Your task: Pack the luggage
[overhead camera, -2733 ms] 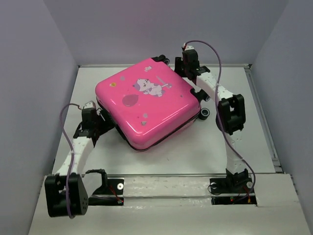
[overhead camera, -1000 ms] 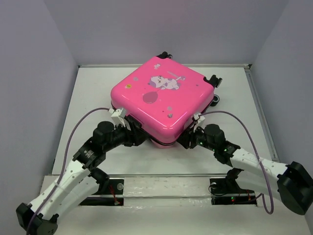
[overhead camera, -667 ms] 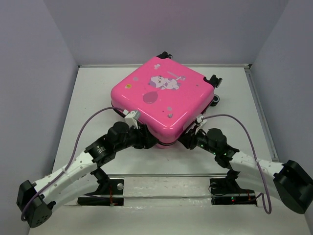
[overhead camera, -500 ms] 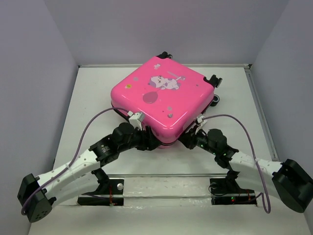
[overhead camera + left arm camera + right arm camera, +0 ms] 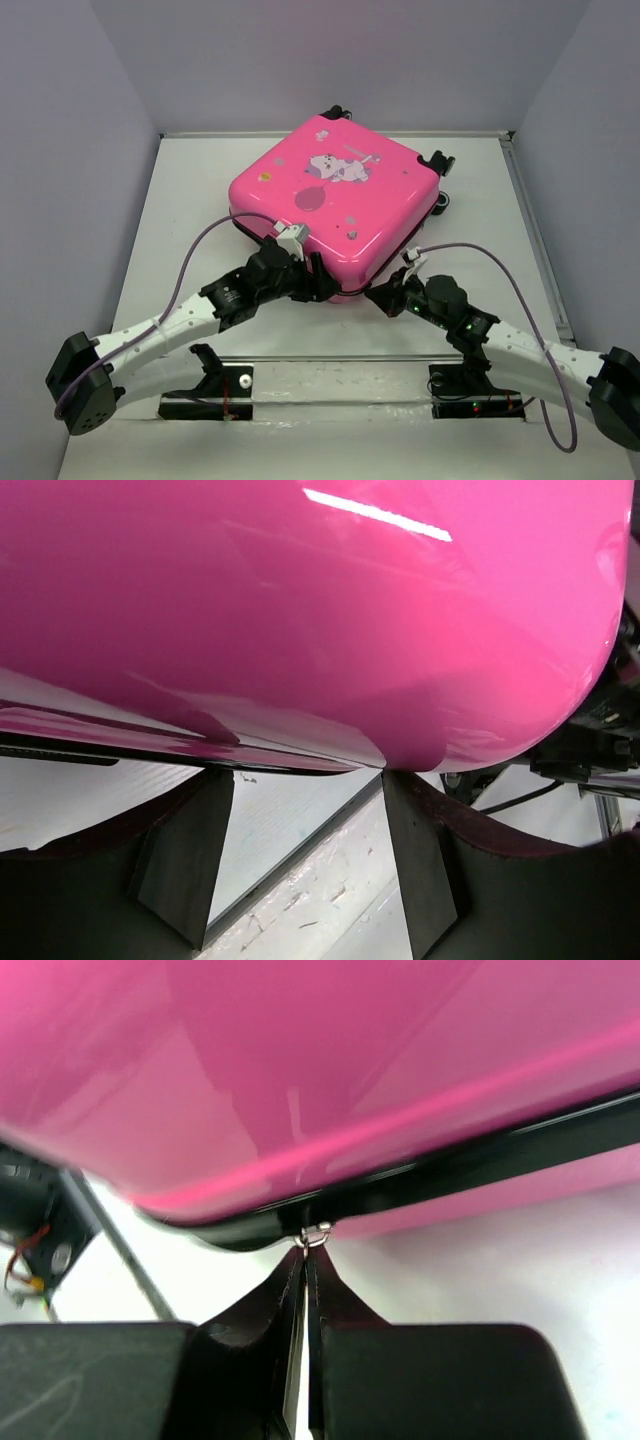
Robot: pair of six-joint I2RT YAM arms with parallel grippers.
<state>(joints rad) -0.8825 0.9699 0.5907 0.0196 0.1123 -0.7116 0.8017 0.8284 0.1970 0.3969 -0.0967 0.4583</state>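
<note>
The left gripper (image 5: 305,778) is spread wide, its fingertips (image 5: 213,780) at the lower edge of the luggage (image 5: 335,205) at its near corner, gripping nothing. The right gripper (image 5: 305,1260) is pinched nearly closed on the small metal zipper pull (image 5: 316,1233) at the black seam (image 5: 450,1165). The closed pink case lies flat and cornerwise on the white table (image 5: 180,200), with pale grey walls (image 5: 320,60) around. There is one case, two grippers and one pull.

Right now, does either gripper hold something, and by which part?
The right gripper is shut on the zipper pull of the suitcase, at its black seam. The left gripper is open and holds nothing.
</note>
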